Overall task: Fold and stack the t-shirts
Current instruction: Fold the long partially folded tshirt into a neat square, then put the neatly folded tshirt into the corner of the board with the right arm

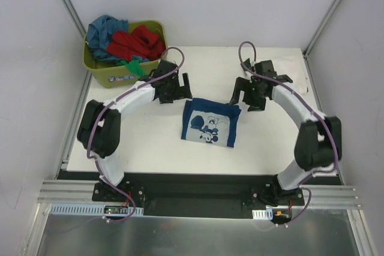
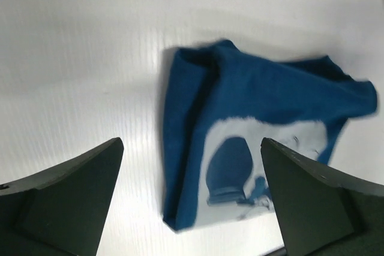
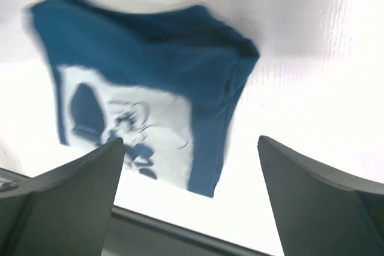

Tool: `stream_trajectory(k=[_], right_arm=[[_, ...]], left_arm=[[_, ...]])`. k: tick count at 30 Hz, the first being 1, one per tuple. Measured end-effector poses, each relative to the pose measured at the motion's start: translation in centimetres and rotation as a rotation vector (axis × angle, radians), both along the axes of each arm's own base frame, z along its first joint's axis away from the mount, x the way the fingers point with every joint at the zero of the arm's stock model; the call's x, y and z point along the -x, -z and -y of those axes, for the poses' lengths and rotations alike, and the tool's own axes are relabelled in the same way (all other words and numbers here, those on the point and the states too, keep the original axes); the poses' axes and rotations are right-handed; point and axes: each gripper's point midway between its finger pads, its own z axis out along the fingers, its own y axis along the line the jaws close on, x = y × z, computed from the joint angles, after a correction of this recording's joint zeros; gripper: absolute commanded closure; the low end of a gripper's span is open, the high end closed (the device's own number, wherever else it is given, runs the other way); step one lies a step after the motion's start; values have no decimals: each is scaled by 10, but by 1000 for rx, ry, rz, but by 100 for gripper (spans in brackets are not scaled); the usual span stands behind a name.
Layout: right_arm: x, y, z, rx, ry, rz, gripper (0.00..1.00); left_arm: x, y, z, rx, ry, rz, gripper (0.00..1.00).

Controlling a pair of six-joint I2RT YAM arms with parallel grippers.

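A dark navy t-shirt (image 1: 210, 123) with a white cartoon print lies folded into a rough square, print up, at the middle of the table. My left gripper (image 1: 179, 94) hovers open and empty just behind its back left corner. My right gripper (image 1: 247, 101) hovers open and empty just behind its back right corner. In the left wrist view the navy tee (image 2: 252, 100) lies below and beyond the open left gripper (image 2: 192, 143). In the right wrist view the navy tee (image 3: 150, 52) lies likewise below the open right gripper (image 3: 191, 141). Neither gripper touches the cloth.
An olive-green tub (image 1: 157, 28) stands at the back left, on the white tabletop (image 1: 132, 142). It holds a red tee (image 1: 135, 41), a teal tee (image 1: 102, 31) and a green tee (image 1: 133, 66) in a loose heap. White walls close in the back and sides.
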Motion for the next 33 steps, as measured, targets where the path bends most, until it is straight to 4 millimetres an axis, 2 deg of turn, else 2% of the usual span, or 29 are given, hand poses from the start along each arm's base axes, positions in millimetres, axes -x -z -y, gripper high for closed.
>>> stream_trajectory(k=[2,6,8,10,12,16,19,24,25,26,29,33], right_arm=[[16,-34,-2,-7,-21,125,3],[64,-108,3,-73,-33,427,3],[83,-125,11,-102,-9,531,3],[101,-126,18,-122,15,573,3],[111,-113,21,-127,26,557,3],[118,-62,21,-101,38,413,3],[119,-30,23,-62,57,294,3],[104,9,18,-20,72,156,16],[101,16,17,-14,75,132,23],[96,26,15,-4,79,98,26],[82,47,10,15,85,27,29],[63,63,-1,15,77,-12,36]], left_arm=[[15,-18,-4,27,7,25,1],[60,-55,-19,90,19,102,1],[81,-64,-25,118,18,127,1],[103,-64,-32,145,19,132,1],[123,-55,-41,155,13,117,1],[154,-29,-58,147,1,85,0],[168,-21,-66,149,-12,86,1],[173,-23,-71,162,-21,115,1],[174,-21,-72,157,-28,115,1],[174,-19,-73,155,-33,111,1],[176,-14,-75,150,-45,96,1],[175,-14,-75,150,-52,94,1]])
